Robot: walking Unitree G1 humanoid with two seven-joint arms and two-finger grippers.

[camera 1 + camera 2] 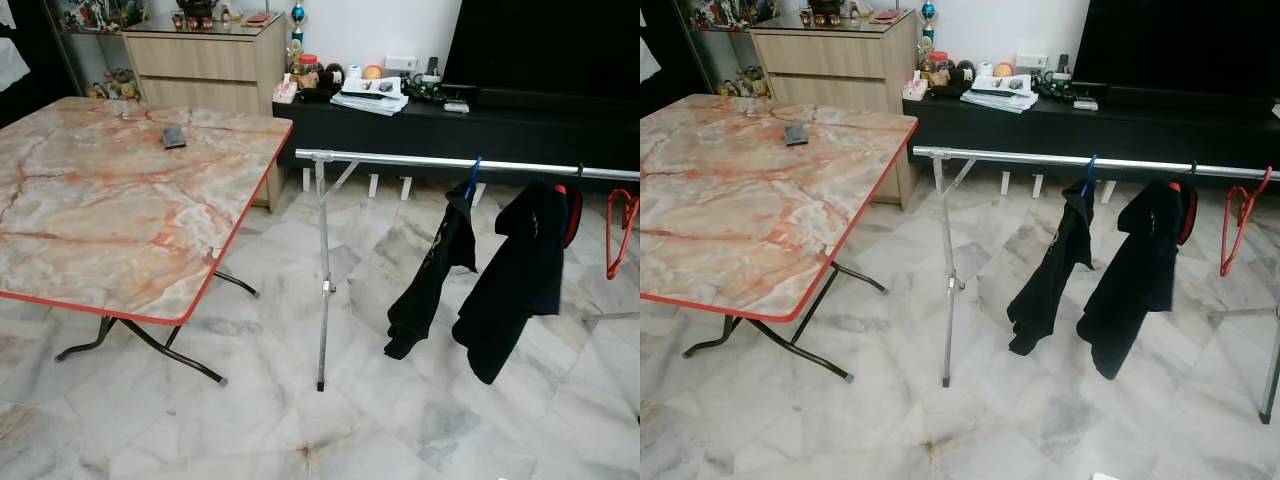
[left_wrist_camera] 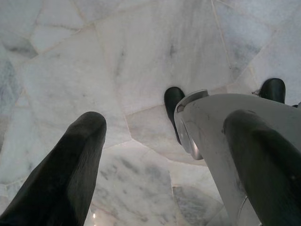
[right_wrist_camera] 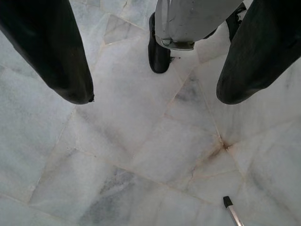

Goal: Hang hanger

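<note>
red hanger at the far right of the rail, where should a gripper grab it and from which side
Probably by a sloping side arm just below the hook, coming from the robot's side of the rail. The red hanger is empty and hangs upright, apart from the black garments, so its thin frame is open to a two-finger pinch. Both the left gripper and the right gripper hang open over the floor.
</note>
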